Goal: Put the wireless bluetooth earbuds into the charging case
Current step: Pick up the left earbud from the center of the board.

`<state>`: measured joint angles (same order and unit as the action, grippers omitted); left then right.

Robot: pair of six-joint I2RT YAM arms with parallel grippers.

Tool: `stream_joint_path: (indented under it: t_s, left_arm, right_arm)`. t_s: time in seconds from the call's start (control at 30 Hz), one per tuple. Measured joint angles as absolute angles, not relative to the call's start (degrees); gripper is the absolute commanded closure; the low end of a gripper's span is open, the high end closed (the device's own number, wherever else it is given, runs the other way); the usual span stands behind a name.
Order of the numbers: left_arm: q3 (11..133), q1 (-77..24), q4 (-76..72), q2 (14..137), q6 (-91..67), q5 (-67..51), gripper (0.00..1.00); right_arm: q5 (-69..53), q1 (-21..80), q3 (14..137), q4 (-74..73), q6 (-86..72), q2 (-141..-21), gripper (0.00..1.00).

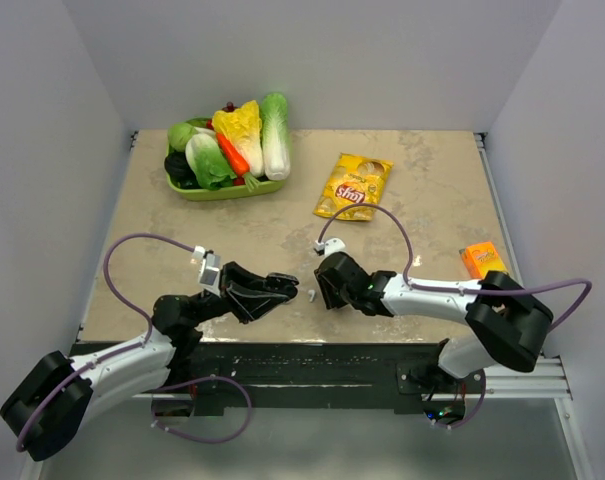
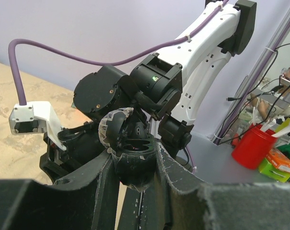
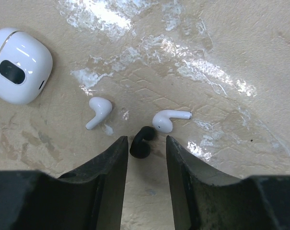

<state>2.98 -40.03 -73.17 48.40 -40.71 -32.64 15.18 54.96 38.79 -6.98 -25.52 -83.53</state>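
A black case is clamped in the left gripper. A dark earbud on the table is bracketed, ungripped, by the parted right gripper.

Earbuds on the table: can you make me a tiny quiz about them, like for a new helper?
1. True or false: the black earbud lies between the fingers of the right gripper.
2. How many white earbuds lie on the table?
3. What is the left gripper shut on? A) a chip bag B) a dark charging case, lid open C) a carrot
Key: 1 true; 2 two; 3 B.
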Motion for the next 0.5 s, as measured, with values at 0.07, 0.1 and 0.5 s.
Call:
stream_joint_path:
  t_s: [0.07, 0.1, 0.5]
  left_arm:
    - [2.98, -40.16, -73.19, 48.56, -40.71, -32.64, 1.0]
    - [2.98, -40.21, -73.19, 48.66, -40.71, -32.67, 1.0]
    - [2.98, -40.23, -73.17, 49.6, -40.73, -32.67, 1.0]
  right_arm:
    - [15.77, 54.96, 38.79, -7.25, -25.52, -83.05, 0.61]
    - [15.97, 54.96, 38.79, -7.38, -25.52, -82.85, 0.62]
    - [16.62, 54.96, 38.79, -7.97, -25.47, -82.63, 0.83]
